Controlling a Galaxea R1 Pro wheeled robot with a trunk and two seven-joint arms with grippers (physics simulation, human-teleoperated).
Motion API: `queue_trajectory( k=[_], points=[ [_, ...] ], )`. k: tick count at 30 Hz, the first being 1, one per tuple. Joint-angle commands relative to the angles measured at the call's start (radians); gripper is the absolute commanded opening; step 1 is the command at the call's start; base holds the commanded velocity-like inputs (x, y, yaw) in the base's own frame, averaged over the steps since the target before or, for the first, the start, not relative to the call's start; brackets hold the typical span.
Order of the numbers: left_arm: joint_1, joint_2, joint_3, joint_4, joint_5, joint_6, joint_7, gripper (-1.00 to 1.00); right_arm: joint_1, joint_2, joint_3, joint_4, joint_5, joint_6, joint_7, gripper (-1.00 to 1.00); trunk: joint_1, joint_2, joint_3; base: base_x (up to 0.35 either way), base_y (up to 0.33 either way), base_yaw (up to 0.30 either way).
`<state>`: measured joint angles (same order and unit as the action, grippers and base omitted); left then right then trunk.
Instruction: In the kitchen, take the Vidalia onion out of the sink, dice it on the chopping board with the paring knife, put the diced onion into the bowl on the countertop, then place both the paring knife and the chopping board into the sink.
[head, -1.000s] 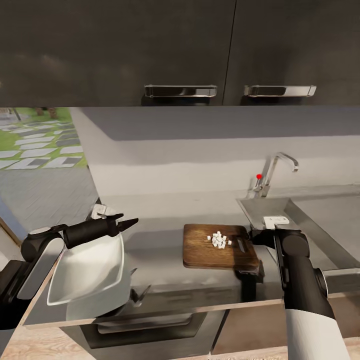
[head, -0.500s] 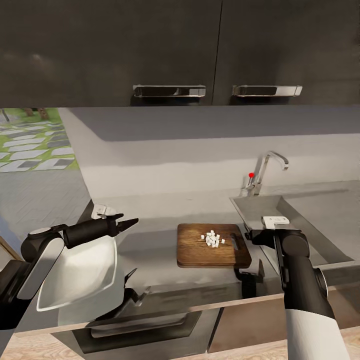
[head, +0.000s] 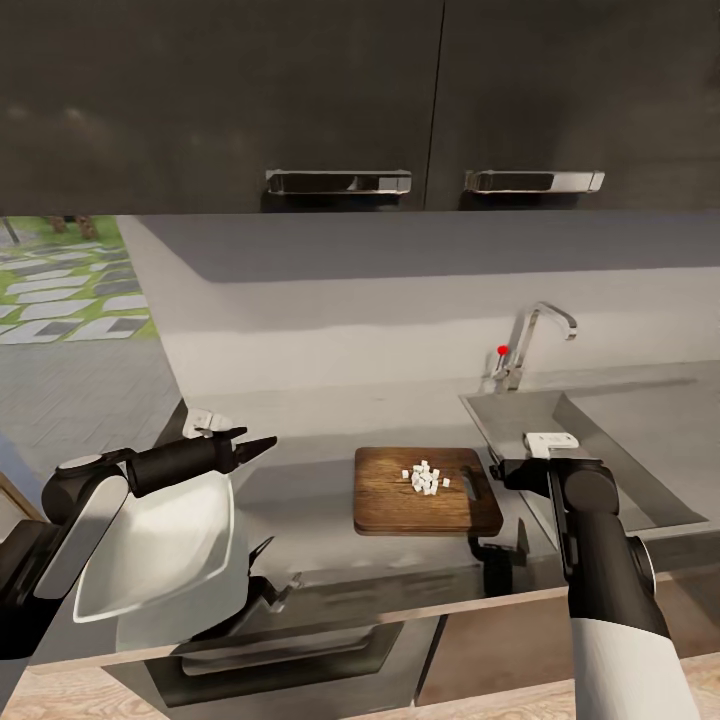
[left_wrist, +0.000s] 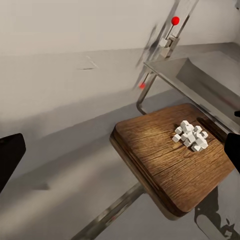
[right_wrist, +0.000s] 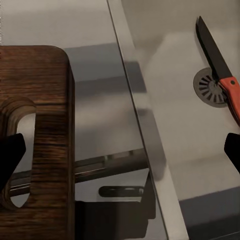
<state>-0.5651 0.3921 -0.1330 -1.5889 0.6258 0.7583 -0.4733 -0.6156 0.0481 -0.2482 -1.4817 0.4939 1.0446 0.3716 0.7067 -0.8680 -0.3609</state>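
Between one second ago and half a second ago the whole head view shifts, so the camera has moved, not the objects; since then nothing changes. Against the counter, the chopping board (head: 428, 491) and diced onion (head: 424, 477) keep their places, which suggests the robot has finished repositioning.

Task state: the cubes lie in a cluster on the board, near its slot end, just beside the sink (head: 590, 455). The paring knife (right_wrist: 218, 68) already rests in the basin, across the drain. Transfer of the dice to the bowl (head: 160, 548) is judged the step in hand.

Left pincer (head: 255, 447): the bowl stands under this arm on the counter's left front edge; whether the fingers clamp its rim cannot be told.

Right pincer (head: 503, 551): wide open, holding nothing, beside the board's slot end at the counter's front edge.
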Motion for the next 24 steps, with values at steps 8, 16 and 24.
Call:
queue_trajectory(
  k=[8,16,24],
  points=[
    [-0.001,0.001,0.000,0.000,0.005,0.006,0.000,1.00,-0.001,0.001,-0.002,-0.001,0.009,0.003,0.010,1.00,0.000,-0.001,-0.001,0.000,0.000,0.000],
    [-0.001,0.001,0.000,0.000,0.005,0.006,0.000,1.00,-0.001,0.001,-0.001,-0.001,0.009,0.003,0.010,1.00,0.000,-0.001,-0.001,0.000,0.000,0.000],
    [-0.001,0.001,0.000,0.000,0.005,0.006,0.001,1.00,-0.001,0.001,0.000,-0.001,0.009,0.003,0.010,1.00,0.000,-0.001,-0.004,0.001,0.000,0.000]
  ],
)
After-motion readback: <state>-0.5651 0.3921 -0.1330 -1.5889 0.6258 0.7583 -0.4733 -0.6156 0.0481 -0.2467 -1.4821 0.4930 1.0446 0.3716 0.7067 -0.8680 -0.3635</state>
